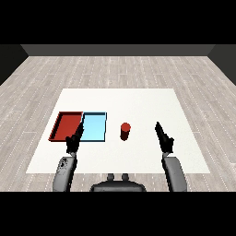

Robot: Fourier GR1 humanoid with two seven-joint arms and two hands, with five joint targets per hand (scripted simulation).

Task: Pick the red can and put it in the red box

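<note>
A red can (125,131) stands upright on the white table (138,106), just right of the trays. The red tray (66,126) lies at the left, with the light blue tray (94,127) beside it on its right. My right hand (163,137) hovers to the right of the can, well apart from it, fingers straight and pointing away from me. My left hand (73,140) sits over the near edge where the two trays meet, fingers straight. Neither hand holds anything.
Both grey forearms come in from the lower corners. A wood-plank floor surrounds the table on all sides.
</note>
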